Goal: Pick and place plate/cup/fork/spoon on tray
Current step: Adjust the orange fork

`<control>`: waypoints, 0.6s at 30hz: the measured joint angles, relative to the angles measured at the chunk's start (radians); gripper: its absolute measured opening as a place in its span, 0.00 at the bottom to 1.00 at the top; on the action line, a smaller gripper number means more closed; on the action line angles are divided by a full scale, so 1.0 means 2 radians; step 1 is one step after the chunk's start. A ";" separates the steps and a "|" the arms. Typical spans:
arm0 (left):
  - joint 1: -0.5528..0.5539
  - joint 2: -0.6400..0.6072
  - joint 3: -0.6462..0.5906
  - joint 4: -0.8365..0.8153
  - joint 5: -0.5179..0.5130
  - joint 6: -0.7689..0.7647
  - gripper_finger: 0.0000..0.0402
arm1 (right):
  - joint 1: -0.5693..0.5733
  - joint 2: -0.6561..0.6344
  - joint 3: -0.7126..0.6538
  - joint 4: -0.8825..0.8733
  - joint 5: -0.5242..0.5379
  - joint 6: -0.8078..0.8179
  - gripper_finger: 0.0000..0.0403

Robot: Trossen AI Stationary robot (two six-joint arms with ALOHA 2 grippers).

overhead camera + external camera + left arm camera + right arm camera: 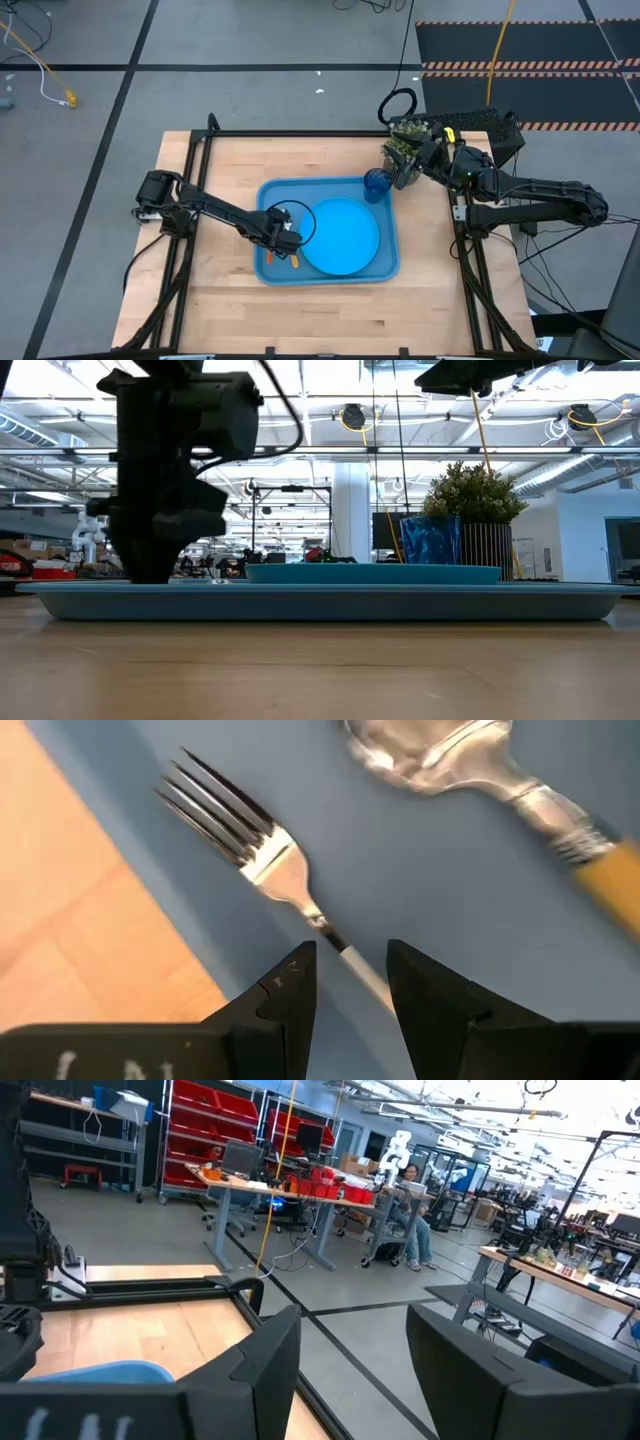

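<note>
The light-blue tray (275,195) lies mid-table. The round sky-blue plate (340,235) rests flat on it, and the dark-blue cup (377,183) stands upright in its far right corner. The fork (240,840) and the spoon (450,760) lie flat side by side on the tray's left part, orange handles toward the near edge. My left gripper (350,970) points down over the fork, open, one finger on either side of the thin neck below the tines. My right gripper (350,1330) is raised at the table's far right, open, with nothing between its fingers.
A potted green plant (405,150) stands off the tray at the far right, beside the cup and under my right arm. Black frame rails (300,133) run along the table's edges. Bare wood (330,315) stretches between the tray and the near edge.
</note>
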 joint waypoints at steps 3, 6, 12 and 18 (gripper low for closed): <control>0.000 -0.003 -0.014 0.010 0.011 -0.016 0.32 | 0.000 0.000 0.000 0.000 0.000 0.000 0.44; -0.001 -0.003 -0.019 0.021 0.012 -0.022 0.32 | 0.000 0.000 0.000 0.000 0.000 0.000 0.44; -0.001 -0.002 -0.016 0.025 0.009 -0.003 0.32 | 0.000 0.000 0.000 0.001 0.000 0.000 0.44; -0.002 -0.001 -0.016 0.027 0.009 0.018 0.32 | 0.000 0.000 0.000 0.000 0.000 0.000 0.44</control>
